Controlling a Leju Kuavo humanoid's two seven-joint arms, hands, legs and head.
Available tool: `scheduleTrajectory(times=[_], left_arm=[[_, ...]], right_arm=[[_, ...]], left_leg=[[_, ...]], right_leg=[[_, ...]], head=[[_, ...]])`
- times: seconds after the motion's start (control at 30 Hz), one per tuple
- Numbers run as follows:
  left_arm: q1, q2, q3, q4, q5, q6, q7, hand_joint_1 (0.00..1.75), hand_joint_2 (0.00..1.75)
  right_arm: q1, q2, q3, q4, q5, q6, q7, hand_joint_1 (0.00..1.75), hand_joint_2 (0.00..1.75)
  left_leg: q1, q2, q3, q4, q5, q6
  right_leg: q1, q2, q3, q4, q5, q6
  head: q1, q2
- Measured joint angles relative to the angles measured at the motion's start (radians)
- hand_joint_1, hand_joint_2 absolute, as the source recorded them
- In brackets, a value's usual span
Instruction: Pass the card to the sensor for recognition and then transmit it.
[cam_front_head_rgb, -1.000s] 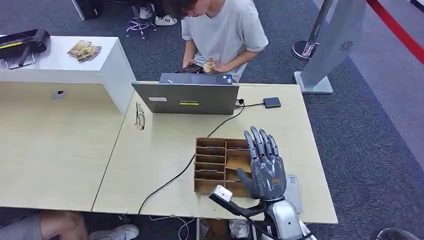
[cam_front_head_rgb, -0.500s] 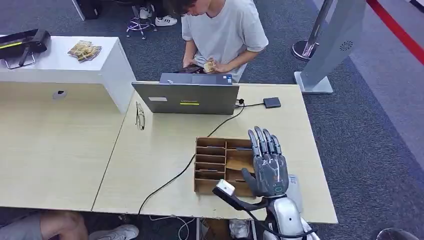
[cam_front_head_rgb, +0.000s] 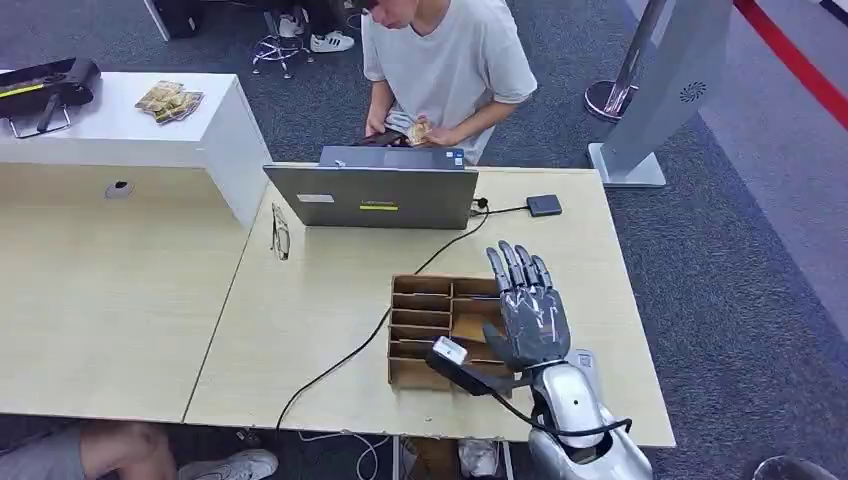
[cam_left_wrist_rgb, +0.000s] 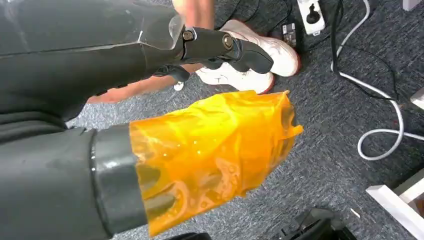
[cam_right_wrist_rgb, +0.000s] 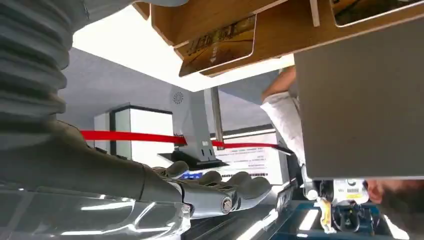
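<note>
Since the earlier frame, your right hand (cam_front_head_rgb: 528, 318) has shifted forward and a little left over the wooden tray (cam_front_head_rgb: 421, 331), fingers straight and spread, holding nothing. From the head view you see two pale wooden tables (cam_front_head_rgb: 320, 280) with one grey laptop (cam_front_head_rgb: 372, 196), its lid up. Just in front of the laptop sits the tray, a flat brown box divided into narrow slots. One black cable (cam_front_head_rgb: 350, 352) snakes across the table past it. One person in a light shirt (cam_front_head_rgb: 445, 60) sits behind the laptop, holding small cards.

From the left wrist view, your left hand (cam_left_wrist_rgb: 220, 47) hangs over grey carpet, dark fingers extended; whether it grips anything you cannot tell. Crinkled orange film (cam_left_wrist_rgb: 210, 150) wraps one part.

From the right wrist view, one card (cam_right_wrist_rgb: 217, 46), a thin gold-brown rectangle with faint print, lies in a tray slot. Your smooth grey fingers (cam_right_wrist_rgb: 235, 184) extend apart from it.
</note>
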Motion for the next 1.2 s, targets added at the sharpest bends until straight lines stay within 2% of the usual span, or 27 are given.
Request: scheduleTrajectory(times=[0.27, 0.83, 1.03, 1.07, 1.2], left_arm=[[-0.003, 0.000, -0.001, 0.000, 0.002, 0.000, 0.000, 0.00, 0.00], [-0.003, 0.000, -0.001, 0.000, 0.007, 0.002, 0.000, 0.00, 0.00], [-0.002, 0.000, -0.001, 0.000, 0.008, 0.002, 0.000, 0.00, 0.00], [-0.002, 0.000, -0.001, 0.000, 0.008, 0.002, 0.000, 0.00, 0.00], [-0.002, 0.000, -0.001, 0.000, 0.009, 0.002, 0.000, 0.00, 0.00]], right_arm=[[-0.057, -0.003, 0.011, 0.066, -0.017, 0.045, 0.009, 0.00, 1.75], [-0.074, -0.014, 0.024, 0.078, -0.029, 0.046, 0.015, 0.00, 1.75], [-0.077, -0.016, 0.027, 0.078, -0.029, 0.046, 0.015, 0.10, 1.75], [-0.077, -0.016, 0.027, 0.078, -0.029, 0.046, 0.015, 0.21, 1.75], [-0.078, -0.017, 0.028, 0.078, -0.030, 0.050, 0.015, 0.31, 1.75]], left_leg=[[0.000, 0.000, 0.000, 0.000, 0.000, 0.000], [0.000, 0.000, 0.000, 0.000, 0.000, 0.000], [0.000, 0.000, 0.000, 0.000, 0.000, 0.000], [0.000, 0.000, 0.000, 0.000, 0.000, 0.000], [0.000, 0.000, 0.000, 0.000, 0.000, 0.000]], right_leg=[[0.000, 0.000, 0.000, 0.000, 0.000, 0.000], [0.000, 0.000, 0.000, 0.000, 0.000, 0.000], [0.000, 0.000, 0.000, 0.000, 0.000, 0.000], [0.000, 0.000, 0.000, 0.000, 0.000, 0.000], [0.000, 0.000, 0.000, 0.000, 0.000, 0.000]], head=[[0.000, 0.000], [0.000, 0.000], [0.000, 0.000], [0.000, 0.000], [0.000, 0.000]])
